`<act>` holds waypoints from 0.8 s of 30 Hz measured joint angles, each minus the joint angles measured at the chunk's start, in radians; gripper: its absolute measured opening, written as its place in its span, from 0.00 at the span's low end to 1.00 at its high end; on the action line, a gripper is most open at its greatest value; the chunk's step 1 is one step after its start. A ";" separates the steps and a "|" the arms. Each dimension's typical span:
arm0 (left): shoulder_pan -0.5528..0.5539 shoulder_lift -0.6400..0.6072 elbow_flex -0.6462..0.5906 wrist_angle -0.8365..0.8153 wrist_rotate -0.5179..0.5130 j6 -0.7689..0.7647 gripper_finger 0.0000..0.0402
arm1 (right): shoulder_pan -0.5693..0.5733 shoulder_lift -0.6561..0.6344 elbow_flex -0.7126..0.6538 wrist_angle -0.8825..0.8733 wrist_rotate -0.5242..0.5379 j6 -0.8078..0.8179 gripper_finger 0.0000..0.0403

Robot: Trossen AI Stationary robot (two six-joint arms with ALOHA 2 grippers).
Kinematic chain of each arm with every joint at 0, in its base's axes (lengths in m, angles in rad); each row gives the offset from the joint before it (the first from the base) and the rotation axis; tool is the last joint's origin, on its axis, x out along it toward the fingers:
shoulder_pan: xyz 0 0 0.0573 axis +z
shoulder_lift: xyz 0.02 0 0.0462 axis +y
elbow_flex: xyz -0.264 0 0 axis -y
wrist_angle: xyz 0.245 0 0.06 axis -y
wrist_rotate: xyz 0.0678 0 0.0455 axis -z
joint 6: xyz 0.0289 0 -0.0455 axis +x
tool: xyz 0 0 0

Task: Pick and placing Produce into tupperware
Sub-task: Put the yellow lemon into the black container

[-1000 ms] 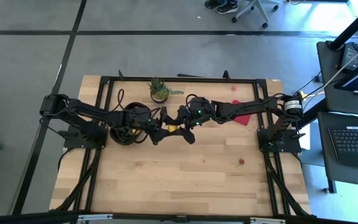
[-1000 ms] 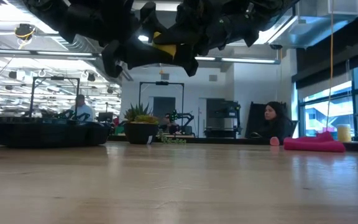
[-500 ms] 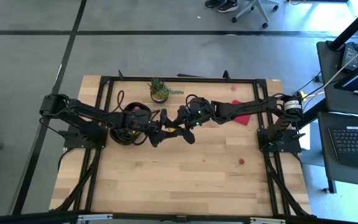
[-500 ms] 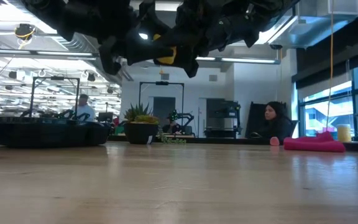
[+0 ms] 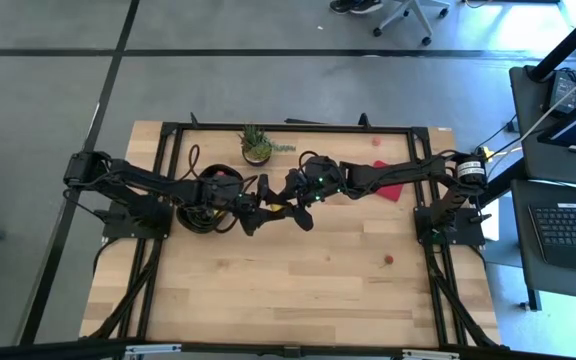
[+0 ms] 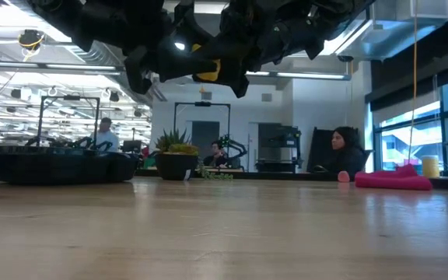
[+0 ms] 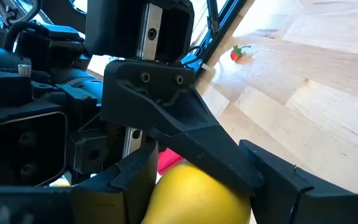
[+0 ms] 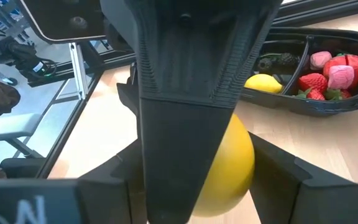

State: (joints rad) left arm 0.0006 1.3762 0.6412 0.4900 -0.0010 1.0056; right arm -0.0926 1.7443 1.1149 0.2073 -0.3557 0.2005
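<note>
A yellow lemon point(image 6: 207, 68) hangs high over the table's middle between both grippers, and it also shows in the left wrist view point(image 7: 197, 194) and the right wrist view point(image 8: 234, 163). My left gripper point(image 5: 265, 207) reaches it from the table's left, my right gripper point(image 5: 287, 204) from the right; both are shut on it. The black tupperware point(image 5: 203, 205) stands under the left arm. It holds another lemon point(image 8: 263, 82), strawberries point(image 8: 312, 84), a pinkish piece point(image 8: 337, 71) and dark berries point(image 8: 278, 61). My left gripper has the lemon pinched between its two fingers point(image 7: 132, 180), coming level from the table's left. The lemon's side point(image 7: 166, 186) lies against one finger; the right arm's finger partly hides the other side. The lemon is lifted clear. My right gripper pinches the same lemon from the table's right, level. One of its fingers point(image 7: 191, 134) lies over the lemon's upper side point(image 7: 219, 183). In its own wrist view the left arm's finger point(image 8: 185, 112) hides much of the contact.
A loose strawberry point(image 5: 389, 260) lies on the wood near the right arm's base, and a small red piece point(image 5: 376, 141) sits by the far edge. The flat red square point(image 5: 390, 190) lies under the right arm. A potted plant point(image 5: 257, 145) stands far of the grippers.
My left gripper has barely moved, but its fingers have closed on the lemon, which it was already at beside the right gripper a second ago. The right gripper and the lemon have stayed high in place.
</note>
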 joint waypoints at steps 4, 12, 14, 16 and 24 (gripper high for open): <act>0.000 0.000 0.001 -0.003 -0.037 -0.005 0.56 | -0.001 0.000 0.000 0.002 0.006 -0.001 0.51; 0.002 0.000 0.001 -0.006 -0.041 -0.004 0.56 | 0.000 0.000 0.000 0.006 0.002 -0.001 0.51; 0.001 0.000 0.001 -0.006 -0.034 -0.004 0.54 | 0.000 0.000 0.000 0.005 -0.001 -0.001 0.51; -0.001 0.000 0.001 -0.006 -0.034 -0.005 0.52 | 0.000 0.000 0.000 0.005 -0.003 -0.002 0.51; -0.007 0.010 0.001 -0.001 -0.034 -0.005 0.52 | 0.001 0.001 0.000 0.003 -0.006 -0.004 0.51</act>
State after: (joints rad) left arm -0.0067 1.3857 0.6418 0.4892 -0.0353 1.0004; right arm -0.0914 1.7451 1.1149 0.2100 -0.3618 0.1967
